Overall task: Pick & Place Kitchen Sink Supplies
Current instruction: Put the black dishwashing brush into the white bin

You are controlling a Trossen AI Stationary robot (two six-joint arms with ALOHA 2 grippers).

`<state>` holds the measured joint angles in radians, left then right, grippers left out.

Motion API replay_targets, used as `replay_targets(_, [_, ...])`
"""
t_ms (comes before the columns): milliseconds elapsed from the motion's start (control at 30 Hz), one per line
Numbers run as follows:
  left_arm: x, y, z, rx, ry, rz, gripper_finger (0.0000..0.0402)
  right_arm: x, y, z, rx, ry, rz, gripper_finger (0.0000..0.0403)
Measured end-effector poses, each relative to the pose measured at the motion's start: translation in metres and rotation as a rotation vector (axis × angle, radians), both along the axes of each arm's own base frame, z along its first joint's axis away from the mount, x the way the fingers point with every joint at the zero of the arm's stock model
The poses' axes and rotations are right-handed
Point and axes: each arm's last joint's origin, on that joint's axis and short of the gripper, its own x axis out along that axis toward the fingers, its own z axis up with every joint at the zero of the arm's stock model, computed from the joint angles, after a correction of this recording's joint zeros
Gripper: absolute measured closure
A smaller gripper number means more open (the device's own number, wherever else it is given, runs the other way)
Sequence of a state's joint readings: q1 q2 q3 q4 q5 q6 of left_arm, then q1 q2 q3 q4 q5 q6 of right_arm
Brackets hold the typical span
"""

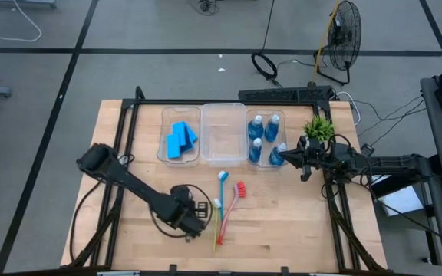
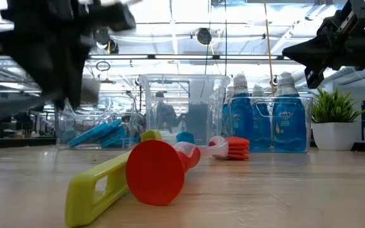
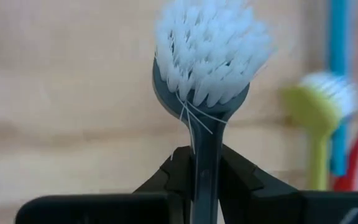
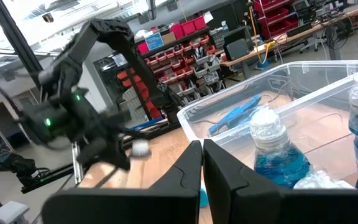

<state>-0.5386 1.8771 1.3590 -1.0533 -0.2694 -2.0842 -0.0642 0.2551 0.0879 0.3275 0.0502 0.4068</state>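
My left gripper [image 3: 204, 163] is shut on a grey brush [image 3: 207, 68] with white bristles, over the near middle of the table [image 1: 194, 218]. Beside it three brushes lie flat on the wood: blue [image 1: 222, 192], red [image 1: 235, 201] and yellow-green [image 1: 215, 222]. At the far side stand three clear bins: one with blue sponges [image 1: 180, 139], an empty one [image 1: 222, 134], and one with bottles of blue liquid [image 1: 265, 138]. My right gripper [image 1: 282, 157] hovers shut beside the bottle bin. My left gripper pinches the grey brush's handle just below the head [image 3: 205, 142] between its two fingers. The fingers come from above, pointing steeply down. The bristle head sticks out past the fingertips, and in the right wrist view it [image 4: 140, 147] hangs clear of the table. The gripper hides the rest of the handle.
A small green potted plant [image 1: 318, 127] stands at the far right, behind my right gripper. Bare wood lies to the left and right of the brushes. In the low view the red brush's handle end [image 2: 156, 172] and the yellow-green handle [image 2: 103, 185] lie close to the near edge.
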Motion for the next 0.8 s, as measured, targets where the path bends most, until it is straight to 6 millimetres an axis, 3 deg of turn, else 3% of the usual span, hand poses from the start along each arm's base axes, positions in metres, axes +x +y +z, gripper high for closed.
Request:
replay_targets(333, [-0.017, 0.0, 0.072, 0.452, -0.341, -0.423, 0.0351, 0.0, 0.0, 0.0, 0.0, 0.005, 0.0, 0.0399])
replay_targets(467, [-0.02, -0.001, 0.095, 0.601, -0.401, -0.578, 0.0351, 0.0, 0.0, 0.0, -0.003, 0.005, 0.0, 0.0399])
replay_targets(667, [-0.014, -0.004, 0.124, 0.714, -0.504, -0.756, 0.0351, 0.0, 0.0, 0.0, -0.003, 0.005, 0.0, 0.0399])
replay_targets(800, [-0.006, -0.008, 0.133, 0.735, -0.575, -0.854, 0.0351, 0.0, 0.0, 0.0, -0.003, 0.005, 0.0, 0.0399])
